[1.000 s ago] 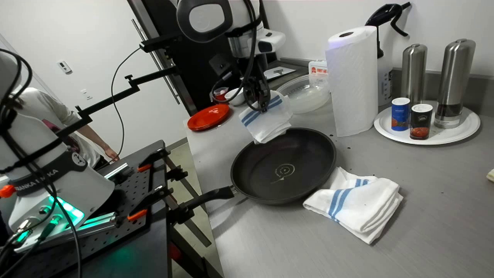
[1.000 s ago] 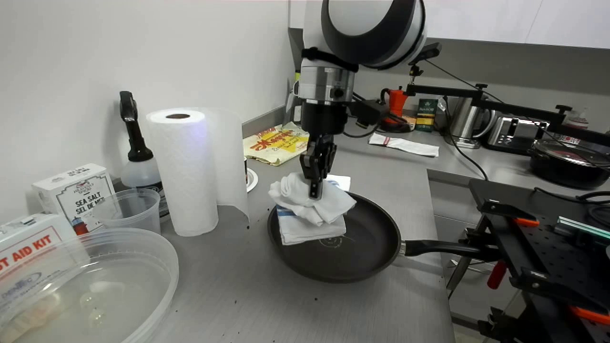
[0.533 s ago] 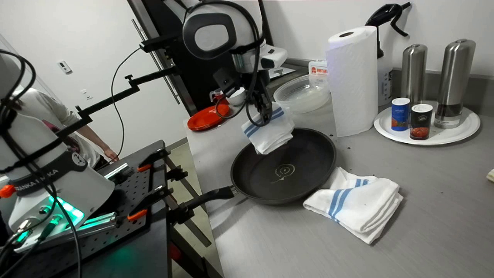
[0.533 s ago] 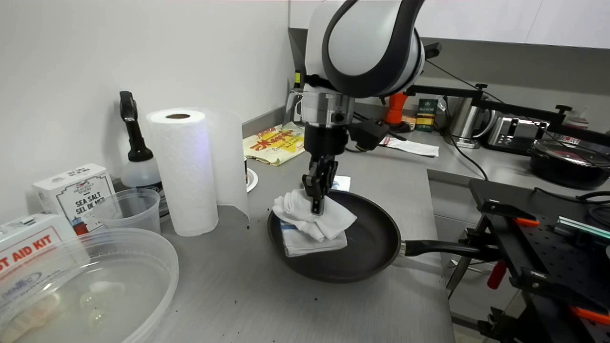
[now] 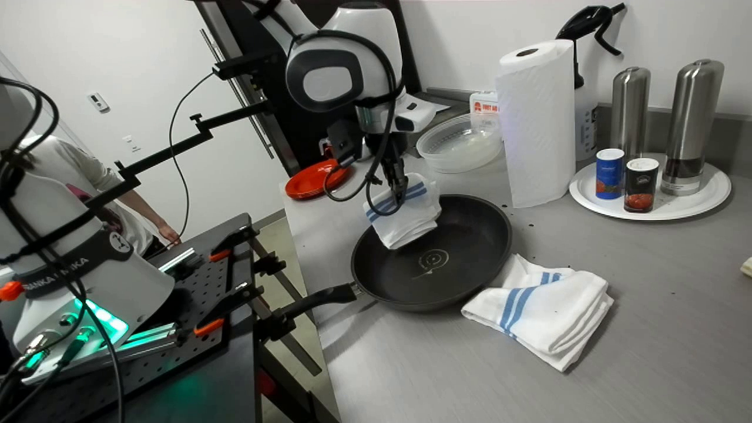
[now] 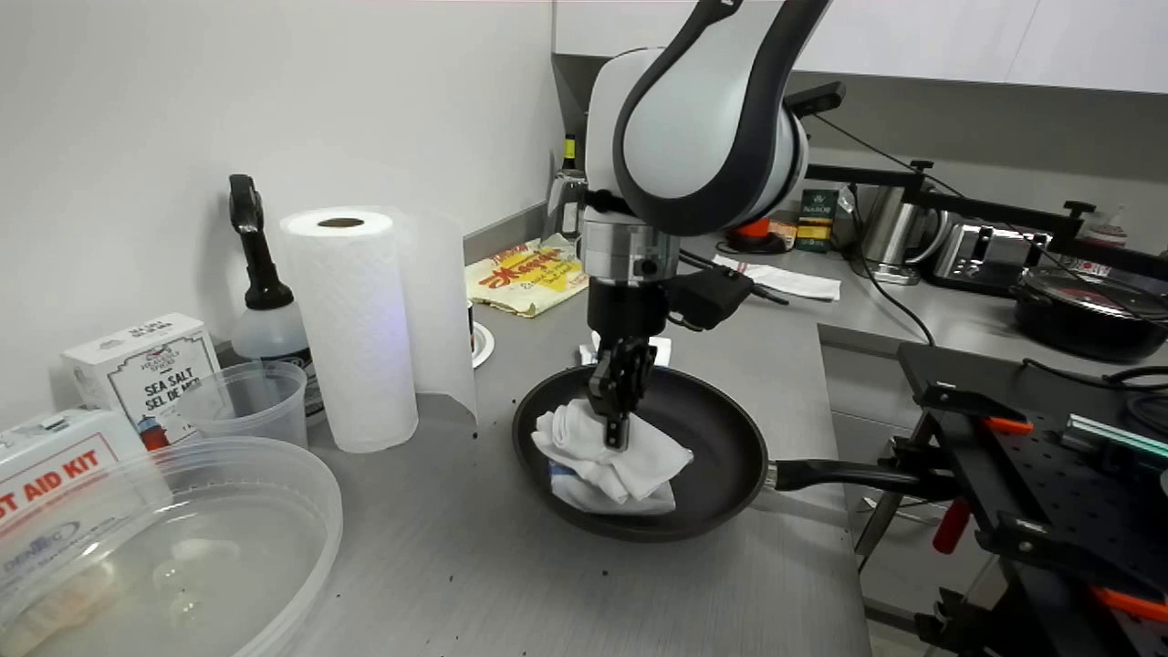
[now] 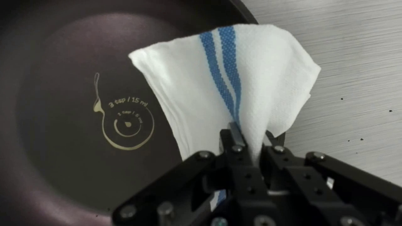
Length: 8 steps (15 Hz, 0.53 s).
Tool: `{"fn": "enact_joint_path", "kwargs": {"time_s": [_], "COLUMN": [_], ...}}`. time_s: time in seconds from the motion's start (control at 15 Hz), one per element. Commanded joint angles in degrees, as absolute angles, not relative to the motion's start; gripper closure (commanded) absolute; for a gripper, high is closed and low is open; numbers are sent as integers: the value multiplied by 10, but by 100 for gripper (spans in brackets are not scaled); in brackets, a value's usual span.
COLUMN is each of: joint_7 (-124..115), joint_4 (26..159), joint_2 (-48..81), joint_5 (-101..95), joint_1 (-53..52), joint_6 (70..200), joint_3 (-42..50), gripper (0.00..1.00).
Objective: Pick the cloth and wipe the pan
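The black pan [image 5: 464,264] lies on the grey counter with its handle over the counter edge. It also shows in an exterior view [image 6: 730,447] and in the wrist view [image 7: 62,150]. My gripper [image 5: 399,198] points down over the pan's far part, seen also in an exterior view [image 6: 617,431]. In the wrist view the fingers [image 7: 251,136] are shut on a folded white cloth [image 7: 188,88] with blue stripes. The cloth [image 6: 630,470] hangs low inside the pan's outline. I cannot tell whether it touches the pan floor.
A second white cloth with blue stripes [image 5: 552,311] lies folded beside the pan. A paper towel roll [image 5: 537,129] stands behind. A white plate [image 5: 711,191] holds shakers and mills. A clear plastic bowl [image 6: 315,529] and red plates [image 5: 314,181] are also on the counter.
My gripper has come down with the cloth in it, and the cloth now hangs lower in the pan. The pan and the second cloth have not moved.
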<state>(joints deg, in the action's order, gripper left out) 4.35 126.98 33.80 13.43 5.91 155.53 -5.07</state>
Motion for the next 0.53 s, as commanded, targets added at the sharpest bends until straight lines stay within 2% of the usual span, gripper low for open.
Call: {"fn": "enact_joint_path", "kwargs": {"time_s": [0.0, 0.47], "joint_7": [30, 16], "joint_4": [1244, 1228], "joint_2": [361, 396], "joint_5": [162, 166], "joint_1": [76, 80], "joint_6": [1545, 1557], "joint_3": [-71, -68], "gripper": [97, 97]}}
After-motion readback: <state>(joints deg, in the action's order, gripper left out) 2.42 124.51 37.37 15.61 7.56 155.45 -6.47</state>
